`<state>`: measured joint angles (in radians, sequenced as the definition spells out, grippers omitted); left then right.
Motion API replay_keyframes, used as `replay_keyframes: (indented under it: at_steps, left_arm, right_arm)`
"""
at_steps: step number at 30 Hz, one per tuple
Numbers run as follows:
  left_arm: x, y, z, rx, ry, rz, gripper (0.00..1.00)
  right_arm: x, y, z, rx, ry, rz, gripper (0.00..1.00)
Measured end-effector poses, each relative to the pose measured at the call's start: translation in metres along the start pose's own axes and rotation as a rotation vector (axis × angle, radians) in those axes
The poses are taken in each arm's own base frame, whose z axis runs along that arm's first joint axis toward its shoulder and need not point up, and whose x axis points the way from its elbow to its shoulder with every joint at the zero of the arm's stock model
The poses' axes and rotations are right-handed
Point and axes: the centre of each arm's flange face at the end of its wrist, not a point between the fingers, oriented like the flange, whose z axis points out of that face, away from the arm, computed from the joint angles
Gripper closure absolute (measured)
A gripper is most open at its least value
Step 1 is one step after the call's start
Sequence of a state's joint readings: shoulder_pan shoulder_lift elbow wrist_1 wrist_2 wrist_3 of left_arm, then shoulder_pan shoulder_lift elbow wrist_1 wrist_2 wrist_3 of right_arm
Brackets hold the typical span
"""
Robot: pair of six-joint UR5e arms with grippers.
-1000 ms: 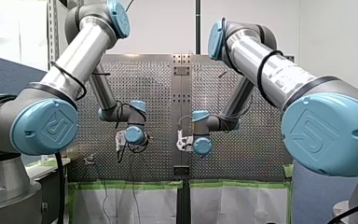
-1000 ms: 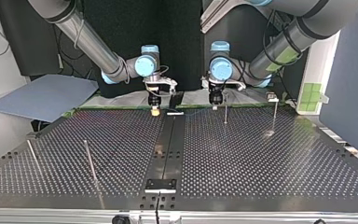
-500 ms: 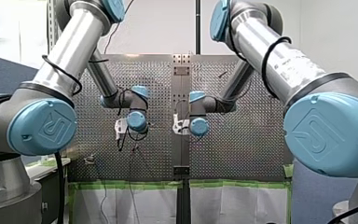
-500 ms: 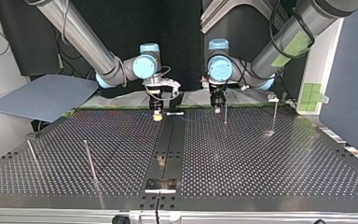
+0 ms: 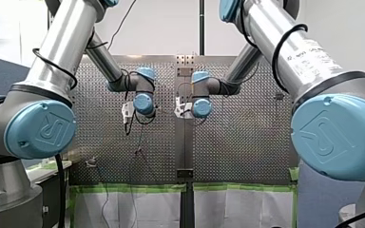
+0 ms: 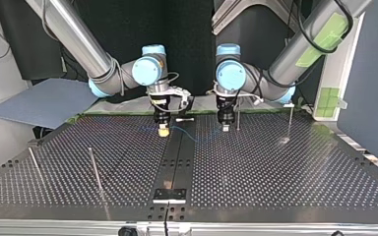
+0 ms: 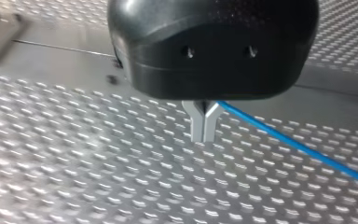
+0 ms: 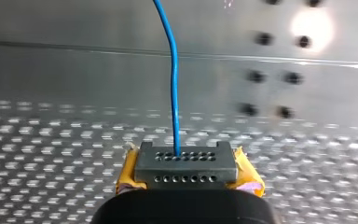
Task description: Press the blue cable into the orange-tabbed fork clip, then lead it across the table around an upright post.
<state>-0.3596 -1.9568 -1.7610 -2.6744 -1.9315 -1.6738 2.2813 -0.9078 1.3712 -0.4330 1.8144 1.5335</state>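
Holding the blue cable (image 6: pixel 193 136) between them, both grippers stand low over the tabletop (image 6: pixel 275 172), close to its edge on the arms' side, one at each side of the dark centre strip (image 6: pixel 176 162). My right gripper (image 6: pixel 163 131), with yellow pads (image 8: pixel 127 173), is just off the strip at the top view's left. Its wrist view shows the fingers wide apart on either side of a dark block with rows of holes, and the cable, which comes out of that block and runs ahead over the strip. My left gripper (image 6: pixel 225 128) is just off the strip at the top view's right. Its wrist view shows the two metal fingers (image 7: pixel 198 123) pressed together, the cable leaving from between them near their roots and running off to one side over the perforated surface. Between the grippers the cable hangs in a shallow curve across the strip; whether it touches the surface cannot be told.

A small pale fitting (image 6: pixel 184 119) lies on the strip at that same edge, too small to identify. A post (image 6: pixel 237 117) stands just beside my left gripper, and a second post (image 6: pixel 290 122) nearer the corner at the top view's right. A third post (image 6: pixel 95 169) and a fourth post (image 6: pixel 34 164) stand well apart from both grippers, toward the opposite edge at the view's left
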Motion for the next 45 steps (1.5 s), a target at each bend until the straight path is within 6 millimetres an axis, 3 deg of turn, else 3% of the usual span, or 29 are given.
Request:
replay_keyframes:
  at_steps: [20,36,40,45]
  left_arm:
    - [-0.150,-0.022,-0.030,0.026,-0.140,-0.040,1.00]
    - [-0.268,-0.035,-0.087,0.079,-0.260,-0.085,1.00]
    - [-0.283,-0.039,-0.090,0.093,-0.267,-0.086,1.00]
    - [-0.281,-0.053,-0.084,0.117,-0.237,-0.071,1.00]
  right_arm:
    - [0.152,0.016,-0.016,-0.015,0.120,0.029,1.00]
    - [0.250,0.060,-0.041,-0.077,0.233,0.059,1.00]
    - [0.272,0.075,-0.048,-0.103,0.253,0.064,1.00]
    - [0.298,0.094,-0.061,-0.130,0.271,0.070,1.00]
